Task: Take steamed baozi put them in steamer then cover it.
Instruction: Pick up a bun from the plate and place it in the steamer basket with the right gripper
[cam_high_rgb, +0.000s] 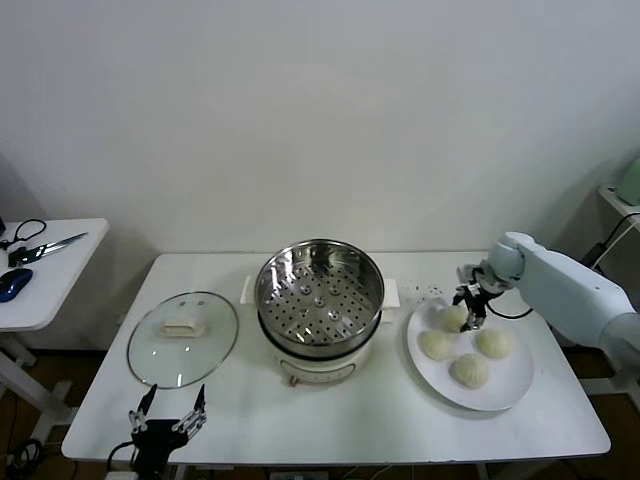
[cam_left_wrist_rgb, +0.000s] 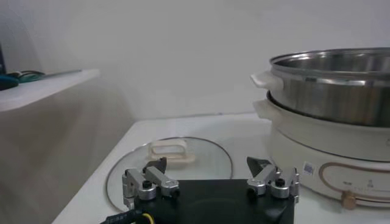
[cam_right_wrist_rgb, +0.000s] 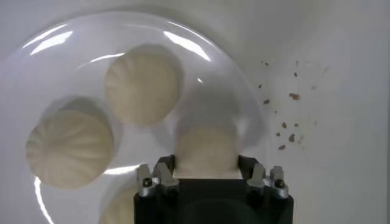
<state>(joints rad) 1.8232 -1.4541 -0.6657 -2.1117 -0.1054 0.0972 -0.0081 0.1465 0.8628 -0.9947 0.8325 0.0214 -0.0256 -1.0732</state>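
Right tool (cam_high_rgb: 471, 312) reaches down, gripping baozi (cam_right_wrist_rgb: 206, 149).

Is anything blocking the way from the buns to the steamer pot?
Nothing visible. The glass lid lies on the table beside the steamer, so the pot is open. The right tool is around one baozi on the plate.
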